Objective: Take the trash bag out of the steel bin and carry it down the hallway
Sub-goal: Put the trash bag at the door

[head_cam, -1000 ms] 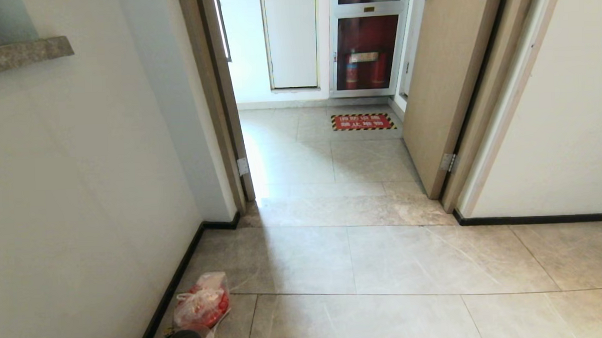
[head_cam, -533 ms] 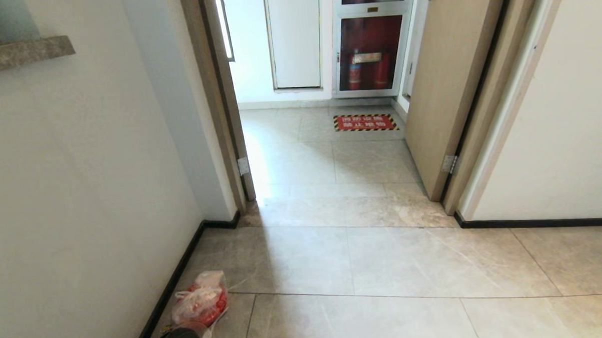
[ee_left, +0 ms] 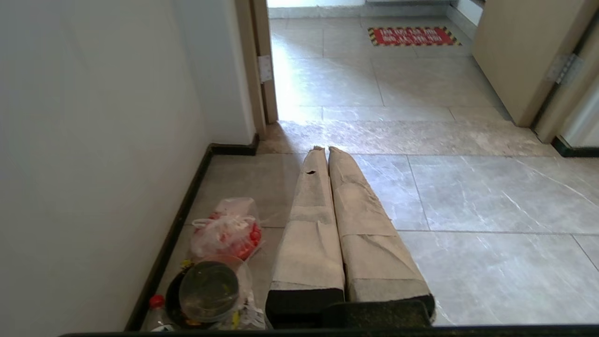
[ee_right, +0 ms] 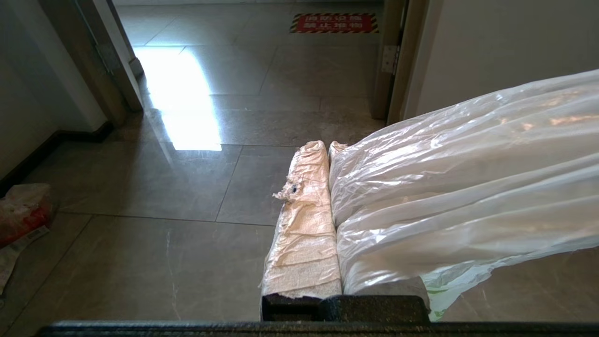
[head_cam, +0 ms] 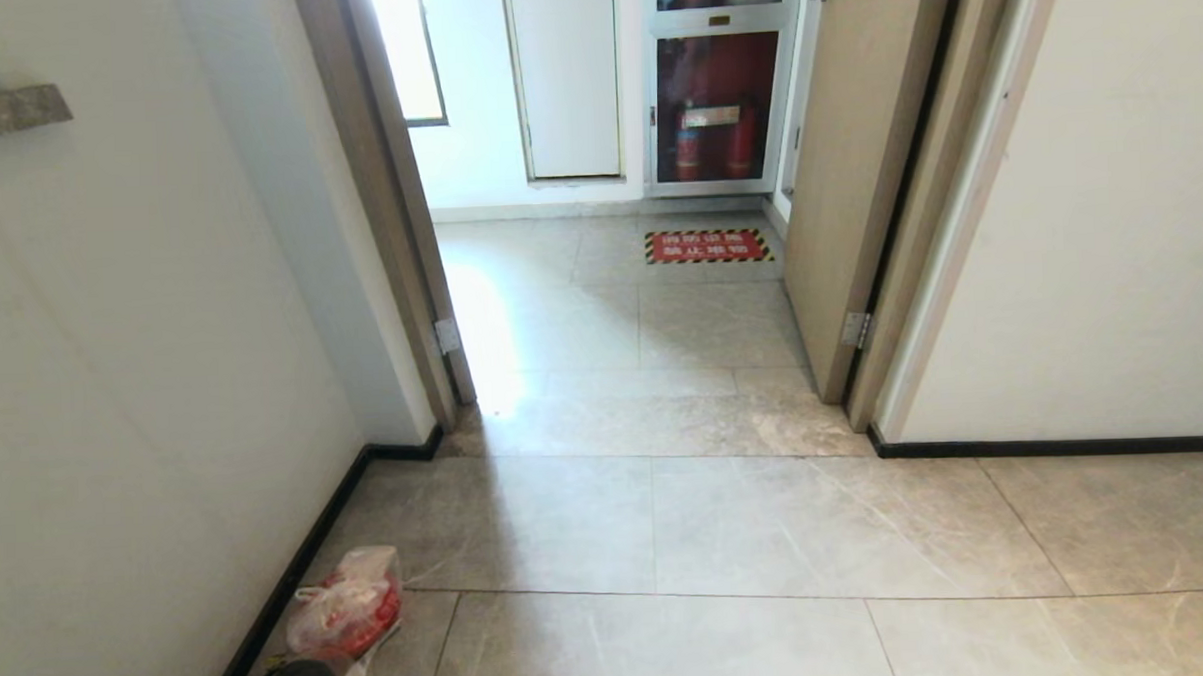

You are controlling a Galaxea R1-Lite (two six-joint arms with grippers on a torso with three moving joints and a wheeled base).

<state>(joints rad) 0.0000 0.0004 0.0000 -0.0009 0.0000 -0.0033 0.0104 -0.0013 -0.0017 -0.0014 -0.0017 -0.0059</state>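
Note:
The trash bag [ee_right: 458,178], thin translucent white plastic with a bit of green print low down, is pinched in my right gripper [ee_right: 327,145], which is shut on it. The plastic drapes over one taped finger and trails off to the side above the floor. My left gripper [ee_left: 326,150] is shut with nothing in it, its two taped fingers pressed together and pointing along the floor. Neither gripper shows in the head view. The hallway [head_cam: 768,532] has grey-beige marble-look tiles, white walls and black skirting. The steel bin is out of view.
A clear bag with red contents [head_cam: 346,607] and a black round bowl in clear wrap [ee_left: 206,290] lie by the left wall. Ahead, an open doorway [head_cam: 611,328] with a tan door [head_cam: 856,169] leads to a red floor sign [head_cam: 708,245] and a fire-extinguisher cabinet [head_cam: 713,104].
The whole head view has slid to the left, so the camera has moved; the doorway and the red-filled bag sit further left in the picture. Nothing on the floor has moved.

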